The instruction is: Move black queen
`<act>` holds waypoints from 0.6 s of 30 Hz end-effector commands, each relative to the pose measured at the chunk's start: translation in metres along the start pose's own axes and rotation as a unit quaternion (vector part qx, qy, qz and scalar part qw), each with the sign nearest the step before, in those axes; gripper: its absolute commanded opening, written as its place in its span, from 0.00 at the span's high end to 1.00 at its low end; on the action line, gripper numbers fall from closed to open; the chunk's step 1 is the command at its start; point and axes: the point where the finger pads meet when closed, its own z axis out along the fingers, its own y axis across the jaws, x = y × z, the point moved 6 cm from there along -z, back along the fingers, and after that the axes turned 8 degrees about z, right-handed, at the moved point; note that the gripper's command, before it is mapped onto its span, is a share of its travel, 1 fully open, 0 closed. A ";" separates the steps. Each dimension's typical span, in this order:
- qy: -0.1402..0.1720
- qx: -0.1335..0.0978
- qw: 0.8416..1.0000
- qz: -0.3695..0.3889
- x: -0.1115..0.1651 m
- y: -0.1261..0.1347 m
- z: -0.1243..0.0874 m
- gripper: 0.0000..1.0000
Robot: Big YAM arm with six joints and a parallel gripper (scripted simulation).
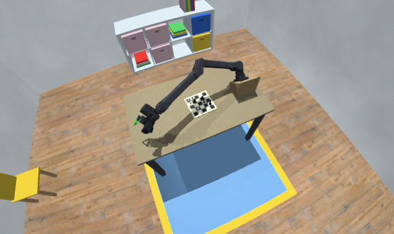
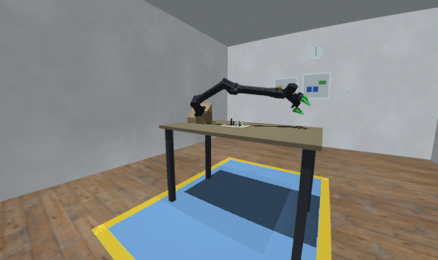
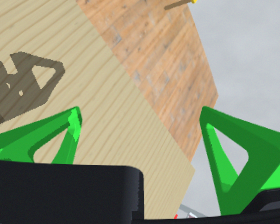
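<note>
Table (image 1: 232,120): wooden top on dark legs, standing on a blue mat (image 1: 232,199).
Arm (image 1: 179,88): stretched from its base past the board, out over the table's far end.
Gripper (image 1: 142,123): green fingers spread wide, holding nothing.
Chessboard (image 1: 209,111): mid-table, well apart from the gripper.
Black queen: among the pieces on the board; too small to single out.

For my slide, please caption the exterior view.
Black arm's open green end effector hangs beyond the small chessboard on wooden table.
</note>
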 end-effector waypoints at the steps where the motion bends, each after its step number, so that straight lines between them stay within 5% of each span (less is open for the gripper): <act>1: -0.004 0.006 1.000 0.004 -0.005 -0.009 -0.007 0.00; 17: -0.004 0.006 1.000 0.004 -0.005 -0.009 -0.007 0.00; 18: -0.012 0.022 1.000 0.020 -0.011 -0.032 -0.016 0.00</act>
